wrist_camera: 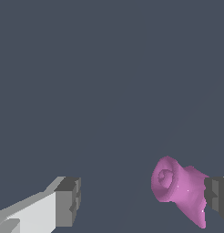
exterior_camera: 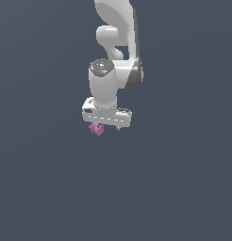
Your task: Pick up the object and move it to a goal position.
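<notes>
The object (wrist_camera: pixel 180 191) is a small magenta-pink lumpy thing with a flared body and a spiral-marked round end. In the wrist view it lies between the two fingers, close against one dark pad (wrist_camera: pixel 216 198) and far from the other. My gripper (wrist_camera: pixel 142 200) is open, with a wide gap between the fingers. In the exterior view the object (exterior_camera: pixel 96 128) shows just below the white hand, at the end toward that view's left. The gripper (exterior_camera: pixel 107 128) points straight down, with the object level with its fingertips.
A plain dark grey-blue surface (exterior_camera: pixel 174 188) fills both views. The white arm (exterior_camera: pixel 115 42) rises above the hand to the top of the exterior view. Nothing else shows.
</notes>
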Robot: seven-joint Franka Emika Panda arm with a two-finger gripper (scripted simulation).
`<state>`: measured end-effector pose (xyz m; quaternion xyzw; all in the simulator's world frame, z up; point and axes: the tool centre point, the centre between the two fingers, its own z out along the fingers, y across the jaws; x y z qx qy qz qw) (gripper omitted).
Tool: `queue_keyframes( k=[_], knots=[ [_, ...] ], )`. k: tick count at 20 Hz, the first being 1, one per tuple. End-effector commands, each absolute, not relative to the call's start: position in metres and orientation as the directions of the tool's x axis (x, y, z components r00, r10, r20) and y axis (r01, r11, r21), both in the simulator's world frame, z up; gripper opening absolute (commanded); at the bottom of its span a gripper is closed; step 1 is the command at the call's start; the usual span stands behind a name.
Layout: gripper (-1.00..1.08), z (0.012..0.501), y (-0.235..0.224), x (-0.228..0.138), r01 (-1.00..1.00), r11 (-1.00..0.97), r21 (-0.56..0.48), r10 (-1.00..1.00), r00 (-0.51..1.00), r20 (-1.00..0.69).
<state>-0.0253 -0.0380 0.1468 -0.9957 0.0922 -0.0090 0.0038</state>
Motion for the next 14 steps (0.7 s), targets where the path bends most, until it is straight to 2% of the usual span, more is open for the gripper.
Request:
queue_keyframes(
  k=[1,7,14],
  knots=[
    [1.0,0.135,-0.053,-0.037,-0.265,-0.964,-0.01,-0.266,0.964,0.012],
    [1.0,0.108,-0.086,-0.07,-0.456,-0.89,-0.007,-0.456,0.89,0.003],
    [1.0,0.092,-0.107,-0.093,-0.568,-0.823,-0.001,-0.568,0.823,0.0]
  ],
)
